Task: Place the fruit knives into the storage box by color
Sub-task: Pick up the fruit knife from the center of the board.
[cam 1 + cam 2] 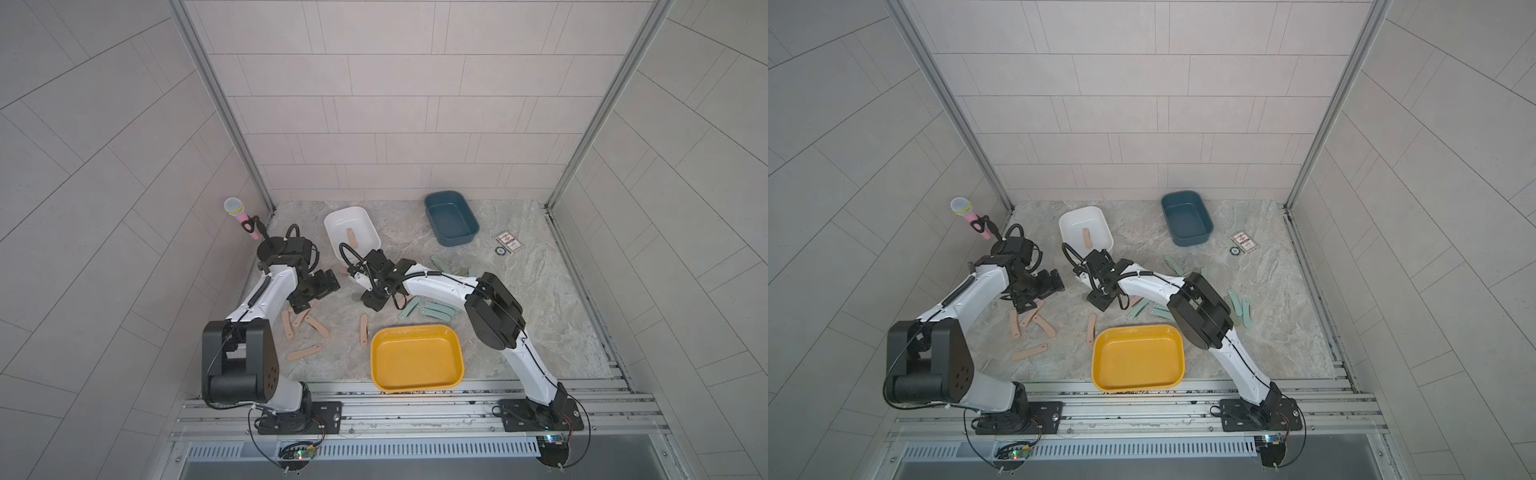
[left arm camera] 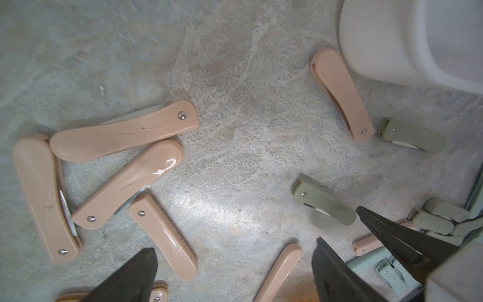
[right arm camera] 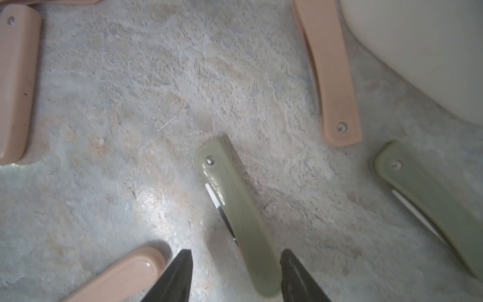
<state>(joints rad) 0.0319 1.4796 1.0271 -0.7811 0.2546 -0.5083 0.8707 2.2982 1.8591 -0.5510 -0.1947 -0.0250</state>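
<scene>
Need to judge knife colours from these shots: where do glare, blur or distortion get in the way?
Left wrist view: glare whitens the table and streaks one pink knife; the white box is blurred. Right wrist view: similar table glare, olive knife sharp. Both top views: even light, tile lines on the side wall straight.

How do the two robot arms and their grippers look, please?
Both the left arm and right arm have white links, bulky black joint housings and black cables looping at the wrists. The left gripper and right gripper have black, pointed fingers.
</scene>
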